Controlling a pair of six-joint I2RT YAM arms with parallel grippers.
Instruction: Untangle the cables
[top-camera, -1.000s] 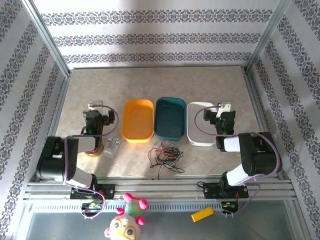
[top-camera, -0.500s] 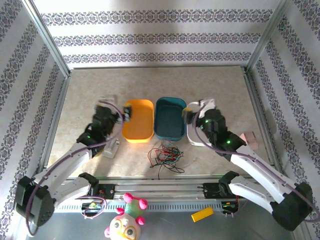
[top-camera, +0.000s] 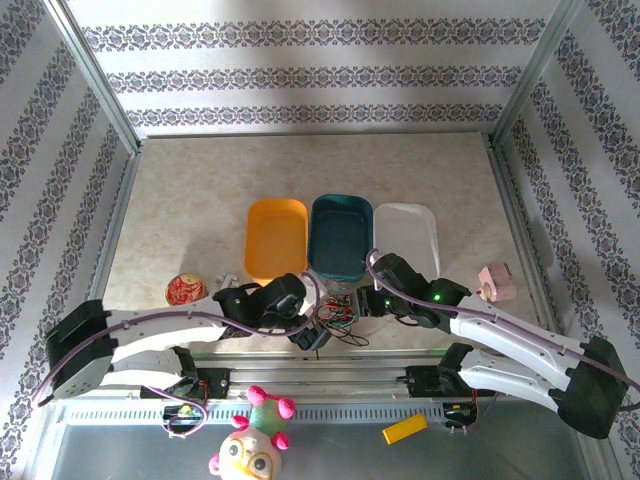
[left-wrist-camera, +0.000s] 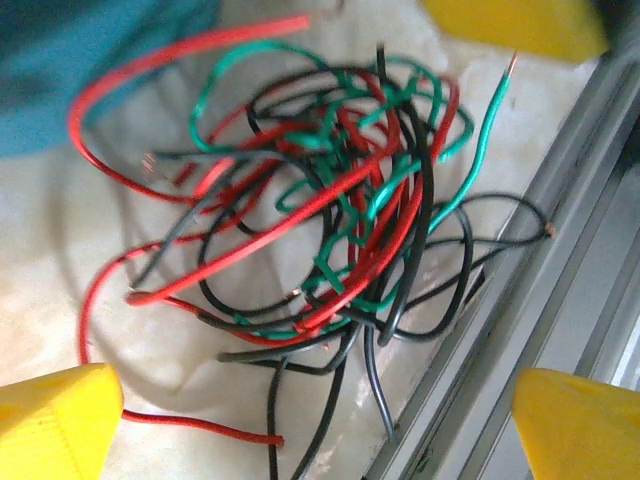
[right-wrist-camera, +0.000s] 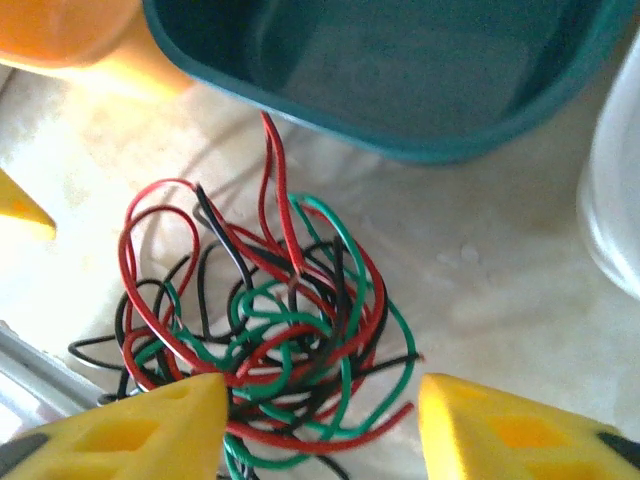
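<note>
Cables by the table's near edge lie beneath your left gripper and right gripper, the left spread wide, the right half open, so pinch separate strands.

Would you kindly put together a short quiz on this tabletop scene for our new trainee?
1. The left gripper, poised over the tangle of thin red, green and black cables, is: A open, B shut on a red wire, C shut on a green wire.
2. True or false: the cables lie inside the teal rectangular plastic bin.
3. Fill in: the wires are red, green and ____.
Key: 1 A; 2 false, they lie on the beige tabletop in front of it; 3 black.
</note>
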